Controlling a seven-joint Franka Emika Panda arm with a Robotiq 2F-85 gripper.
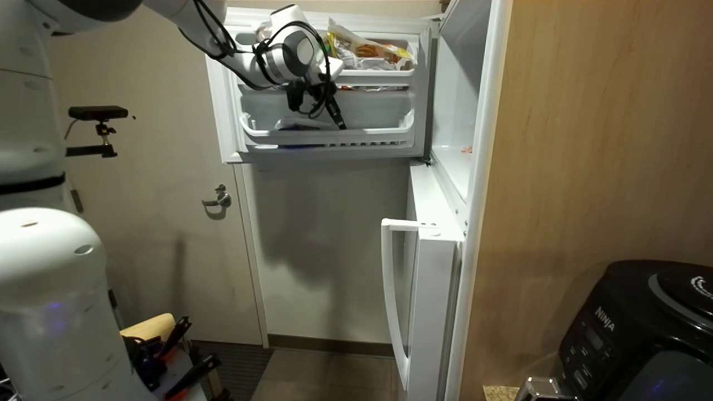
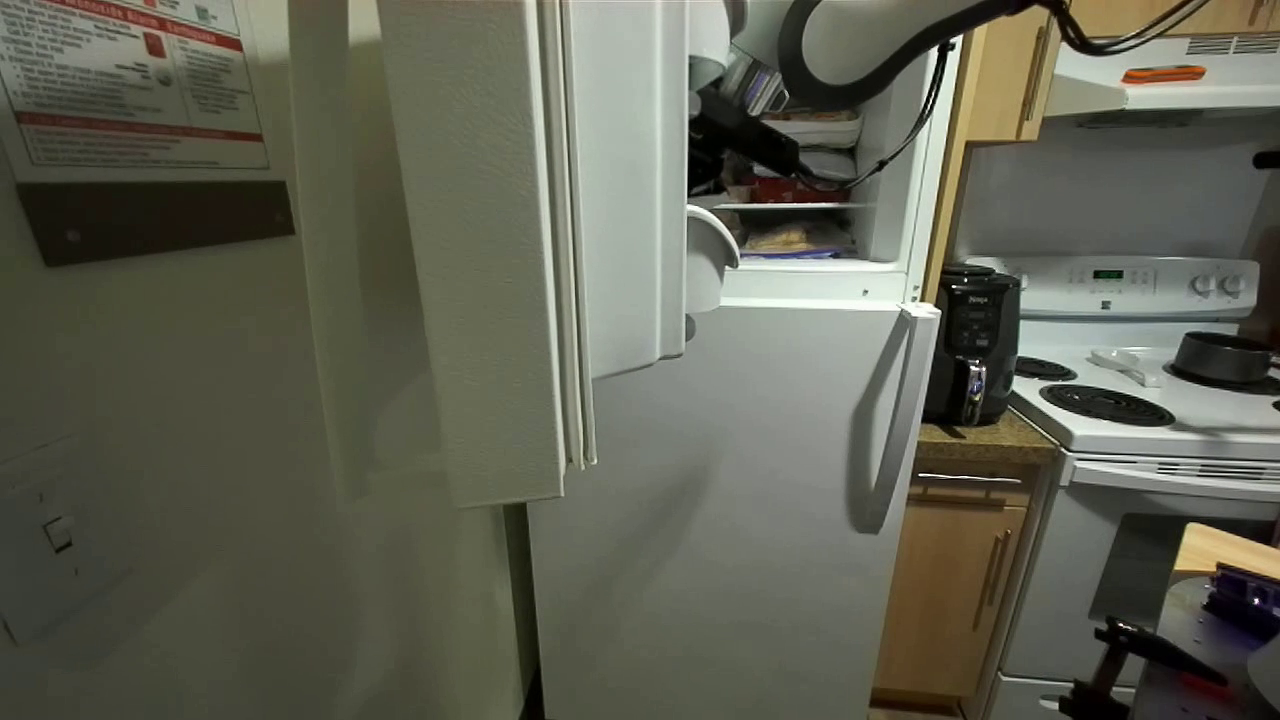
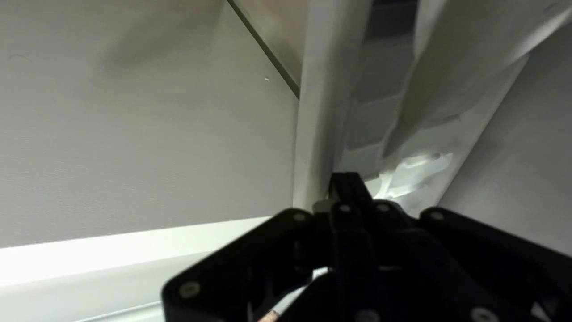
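Note:
My gripper (image 3: 346, 175) is shut, its black fingertips together with nothing between them. In an exterior view the gripper (image 1: 341, 127) points down at the lower bin (image 1: 356, 137) on the inside of the open freezer door (image 1: 223, 128). Its tips appear at the bin's front rim; whether they touch it I cannot tell. The wrist view has a pale bin edge (image 3: 310, 147) just beside the tips. A flat package (image 1: 301, 123) lies in that bin, and bagged food (image 1: 370, 53) fills the shelf above. Elsewhere the freezer door (image 2: 480, 250) hides the fingers, leaving the black wrist part (image 2: 745, 130) showing.
The freezer compartment (image 1: 459, 83) stands open beside the arm. Below is the fridge door (image 2: 700, 500) with its white handle (image 1: 392, 289). Frozen packages (image 2: 800, 190) sit on the compartment's shelves. A black Ninja cooker (image 1: 635, 334) and a stove (image 2: 1150, 400) stand farther off.

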